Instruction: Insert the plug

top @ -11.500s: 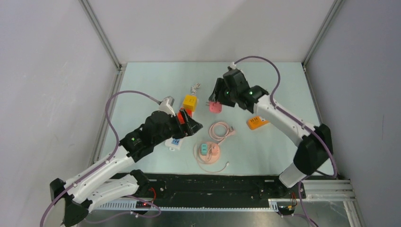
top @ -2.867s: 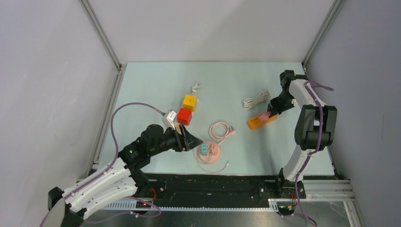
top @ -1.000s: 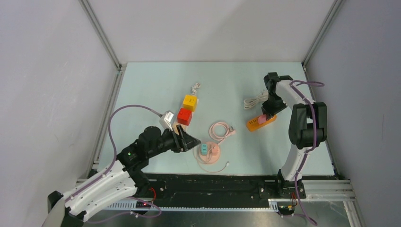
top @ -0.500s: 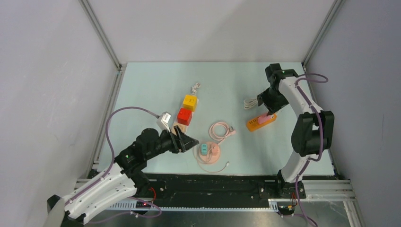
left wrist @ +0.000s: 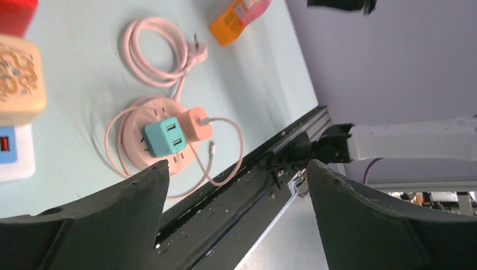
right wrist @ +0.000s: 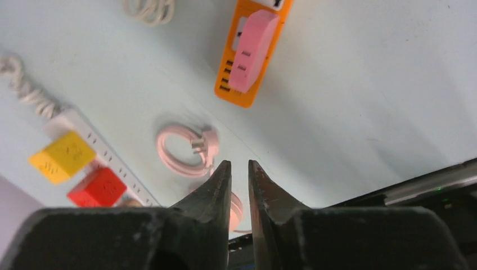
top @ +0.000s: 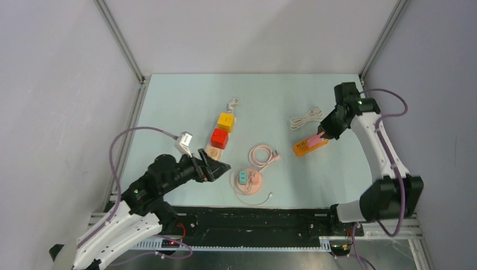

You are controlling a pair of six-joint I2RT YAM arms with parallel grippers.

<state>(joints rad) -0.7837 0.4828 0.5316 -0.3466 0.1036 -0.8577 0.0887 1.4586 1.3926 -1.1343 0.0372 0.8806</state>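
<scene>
My left tool (left wrist: 236, 164) hangs low over the near side of the worktop (top: 185, 101). It is released, its fingers spread wide with nothing between them. Just past it lies the round socket (left wrist: 147, 112), with a teal adapter (left wrist: 165, 138) and a salmon adapter (left wrist: 197, 124) side by side on its top. A little farther on is a pink cable (top: 262, 154), coiled and lying loose.

Left of that coil a white strip (right wrist: 63, 120) runs away from me. It carries a beige cube (left wrist: 19, 79) nearest, then a red cube (top: 219, 138), then a yellow cube (top: 226, 121).

Over on the right half, at about the same depth as the red cube, the orange strip (right wrist: 233, 93) lies at a slant. The pink plug (right wrist: 253, 50) sits on its top face, lined up along its length and covering the far part of it. I cannot tell whether its pins are fully home.

My right tool (right wrist: 238, 164) hovers over the far end of that strip, raised clear of the plug. It is clenched, the fingertips almost meeting with only a sliver between them, and it grips nothing.

Just beyond, to the left of the right tool, lies a bundled white cord (top: 305, 119). Farther back, past the yellow cube, is a small knotted cord (top: 231, 104).
</scene>
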